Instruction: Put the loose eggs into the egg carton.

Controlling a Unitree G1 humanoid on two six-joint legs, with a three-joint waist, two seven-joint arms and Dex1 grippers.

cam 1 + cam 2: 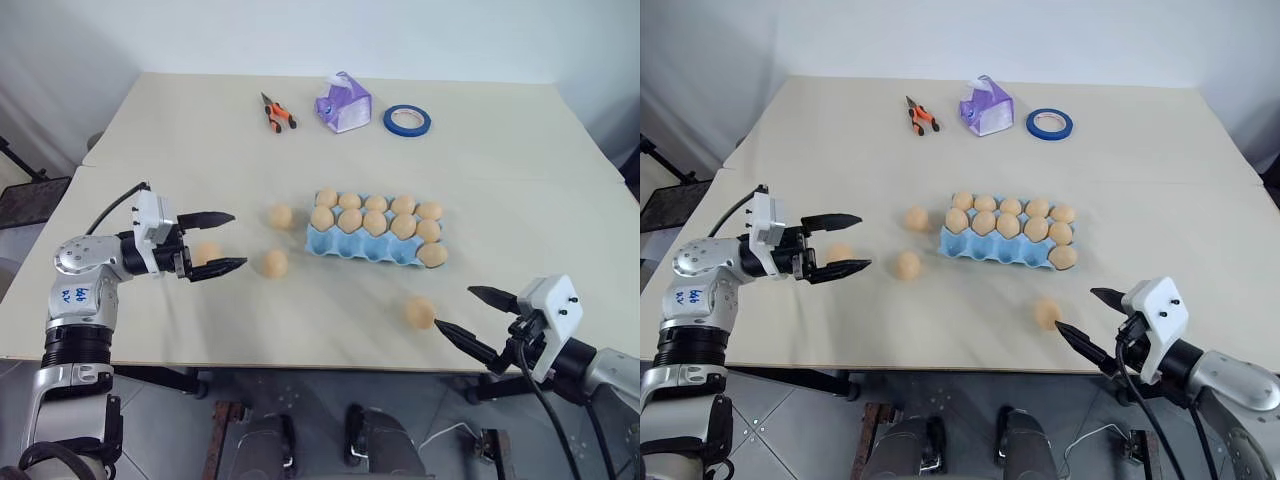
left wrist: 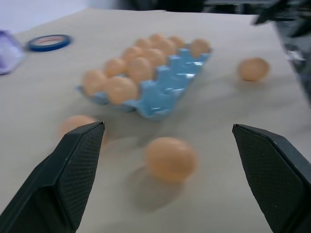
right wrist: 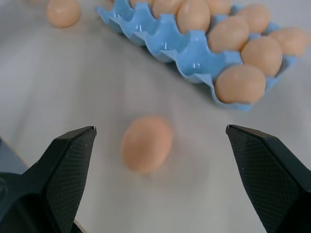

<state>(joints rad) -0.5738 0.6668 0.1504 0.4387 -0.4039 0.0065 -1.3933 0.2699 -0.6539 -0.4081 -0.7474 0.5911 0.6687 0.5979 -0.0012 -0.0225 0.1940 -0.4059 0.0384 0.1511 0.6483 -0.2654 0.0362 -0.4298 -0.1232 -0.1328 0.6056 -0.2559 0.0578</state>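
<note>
The light blue egg carton (image 1: pixel 348 246) lies mid-table with several tan eggs in its back rows and one at the right end of its front row; the other front cups are bare. Loose eggs lie on the table: two (image 1: pixel 281 215) (image 1: pixel 275 262) left of the carton and one (image 1: pixel 420 312) near the front edge. Another egg (image 1: pixel 207 253) shows between the fingers of my left gripper (image 1: pixel 238 239), which hangs open above the table; whether it touches that egg I cannot tell. My right gripper (image 1: pixel 453 307) is open just right of the front egg (image 3: pixel 146 143), pointing at it.
Orange-handled pliers (image 1: pixel 278 113), a purple tissue pack (image 1: pixel 343 102) and a blue tape roll (image 1: pixel 407 121) sit along the table's far side. The table's front edge runs just below the right gripper.
</note>
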